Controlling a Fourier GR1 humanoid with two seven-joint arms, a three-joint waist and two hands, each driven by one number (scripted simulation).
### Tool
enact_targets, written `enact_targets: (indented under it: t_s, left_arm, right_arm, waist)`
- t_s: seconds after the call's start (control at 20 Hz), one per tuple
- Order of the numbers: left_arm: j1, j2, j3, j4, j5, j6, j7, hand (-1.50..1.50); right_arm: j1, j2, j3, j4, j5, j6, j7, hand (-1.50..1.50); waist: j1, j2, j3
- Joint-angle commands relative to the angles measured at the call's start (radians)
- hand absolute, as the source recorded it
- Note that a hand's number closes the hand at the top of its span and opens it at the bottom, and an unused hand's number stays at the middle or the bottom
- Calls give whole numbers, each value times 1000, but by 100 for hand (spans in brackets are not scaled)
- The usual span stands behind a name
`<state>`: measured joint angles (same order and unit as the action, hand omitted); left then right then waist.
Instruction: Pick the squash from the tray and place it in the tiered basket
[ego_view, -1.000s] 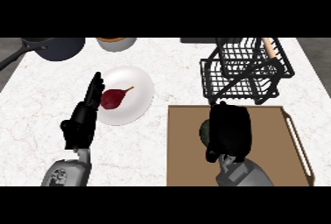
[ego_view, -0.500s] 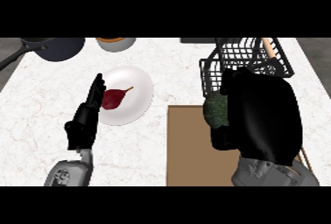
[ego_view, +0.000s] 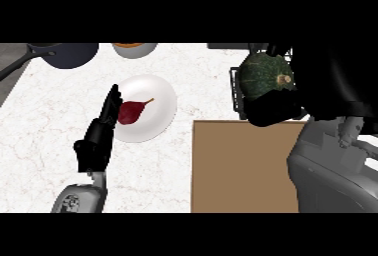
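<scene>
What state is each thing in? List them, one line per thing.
squash: lifted off the tray, held in the right hand in front of the basket.
right hand: curled round the squash.
left hand: open, fingers straight, resting beside the plate.
tray: flat on the counter, nothing visible on it.
tiered basket: mostly hidden; contents cannot be told.
white plate: holds a dark red fruit.

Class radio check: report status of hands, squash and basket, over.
Right hand shut on squash, lifted off tray. Left hand open, resting by plate. Basket mostly hidden behind squash.
</scene>
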<state>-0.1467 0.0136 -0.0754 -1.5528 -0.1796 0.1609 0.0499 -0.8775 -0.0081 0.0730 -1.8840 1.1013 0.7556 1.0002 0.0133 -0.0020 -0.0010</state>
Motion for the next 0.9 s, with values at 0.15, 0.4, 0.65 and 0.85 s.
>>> enact_targets:
  t_s: [0.15, 0.4, 0.65, 0.85]
  left_arm:
    - [38, -7, -22, -43, -32, 20, 4, 0]
    - [-19, 19, 31, -36, 14, -9, 41, 0]
    - [45, -7, -1, 4, 0, -5, -53, 0]
    - [-1, 12, 12, -50, -2, -4, 46, 0]
  right_arm:
    - [-120, -11, -107, 189, 28, -60, 35, 150]
    - [-137, -120, -147, 325, 59, -109, -79, 150]
    - [-147, -189, -167, 437, 73, -174, -175, 150]
    - [-98, -224, -142, 502, 101, -231, -239, 150]
  waist:
    - [-4, 2, 1]
    - [-7, 3, 1]
    - [-7, 3, 1]
    - [-7, 2, 1]
